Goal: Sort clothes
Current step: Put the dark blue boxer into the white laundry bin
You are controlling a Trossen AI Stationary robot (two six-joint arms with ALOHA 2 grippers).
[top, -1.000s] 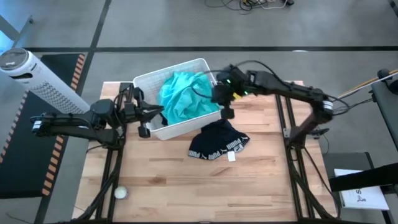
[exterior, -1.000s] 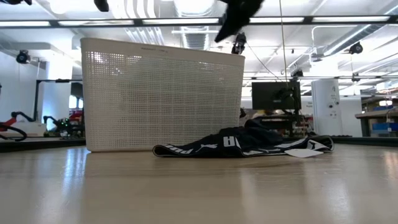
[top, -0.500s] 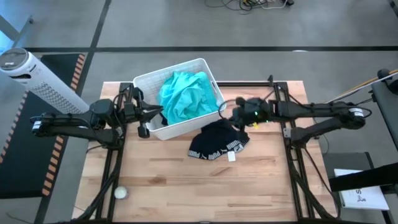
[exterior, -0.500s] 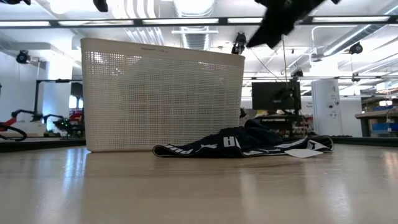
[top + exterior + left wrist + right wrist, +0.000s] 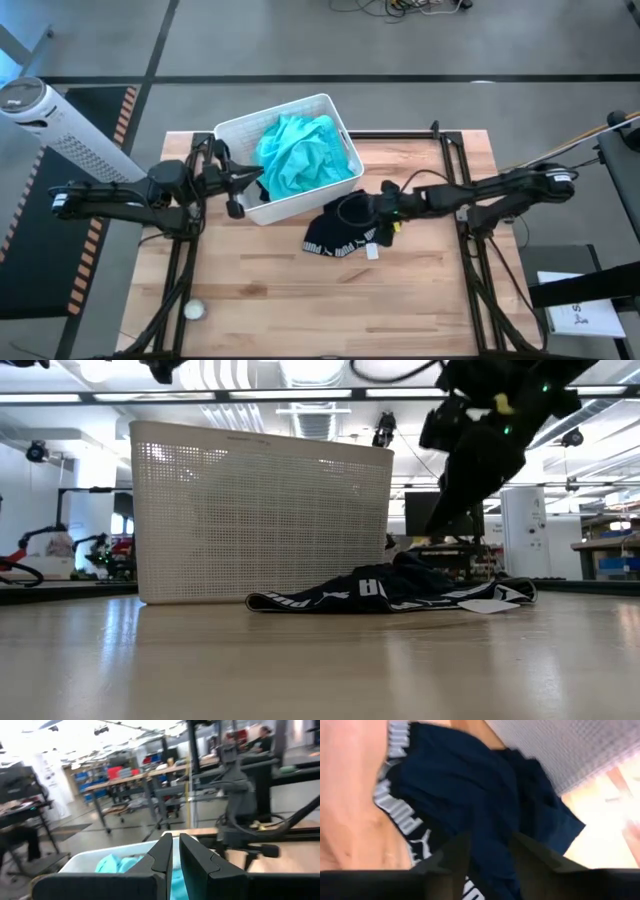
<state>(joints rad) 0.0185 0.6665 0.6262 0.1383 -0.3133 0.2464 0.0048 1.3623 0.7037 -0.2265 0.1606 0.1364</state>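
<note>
The black shorts with a white-lettered waistband [image 5: 340, 236] [image 5: 390, 590] [image 5: 470, 785] lie crumpled flat on the wooden table, just near-right of the white basket [image 5: 230, 130]. A teal garment [image 5: 295, 150] [image 5: 112, 865] is heaped inside the basket. My right gripper [image 5: 378, 228] [image 5: 487, 862] hangs open a little above the shorts' right part, fingers pointing down at them and clear of the cloth [image 5: 445, 520]. My left gripper [image 5: 245, 185] [image 5: 175, 852] is shut and hovers level over the basket's left rim, above its top edge.
A white perforated cylinder [image 5: 60, 120] stands off the table's far left corner. A small pale ball [image 5: 194, 310] lies near the table's front left. A white tag [image 5: 372, 252] sticks out of the shorts. Bare wood [image 5: 330, 310] stretches along the near half.
My right gripper has swung from over the basket's right rim toward the table's near edge and come down, and now hangs just above the shorts. The shorts and the teal garment have not moved.
</note>
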